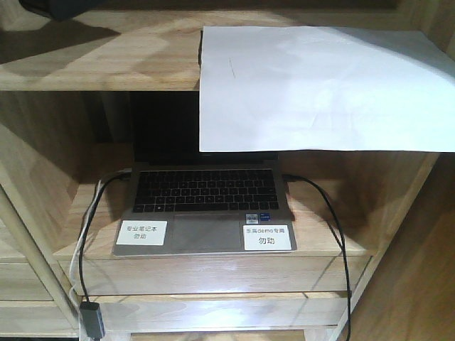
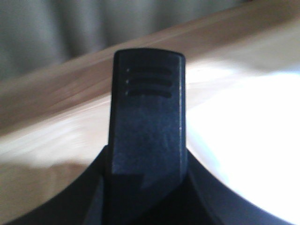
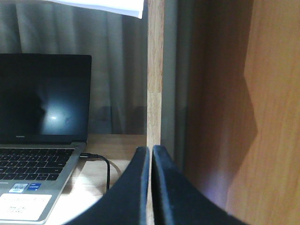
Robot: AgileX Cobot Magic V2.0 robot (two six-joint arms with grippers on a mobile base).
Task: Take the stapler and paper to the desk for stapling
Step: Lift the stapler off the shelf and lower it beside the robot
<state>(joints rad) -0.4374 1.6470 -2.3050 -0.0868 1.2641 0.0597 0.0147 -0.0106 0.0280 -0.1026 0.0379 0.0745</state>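
Stapler point(image 2: 146, 117): black body with three ribs near its far end, standing up between the fingers of my left gripper point(image 2: 146, 154), which pinch it from both sides. Beneath it is the upper shelf, light wood, with its raised edge point(image 2: 70, 84) running behind. Cannot tell whether the stapler touches the wood. Bright white patch to the right: glare or a sheet, cannot tell.

The paper point(image 1: 320, 89) is a white sheet on the upper shelf point(image 1: 92, 71), toward the right end. Its front part hangs over the shelf's front edge and covers the top of the laptop point(image 1: 206, 199) screen. The laptop sits open on the lower shelf point(image 1: 323, 238), with white labels point(image 1: 141, 231) on its palm rest and a cable point(image 1: 334, 227) at its right side.

On my right gripper point(image 3: 150, 154) the fingers point(image 3: 136, 187) are pressed together and hold nothing. They sit just in front of the upright post point(image 3: 155, 70). A corner of the paper shows above them, well apart.
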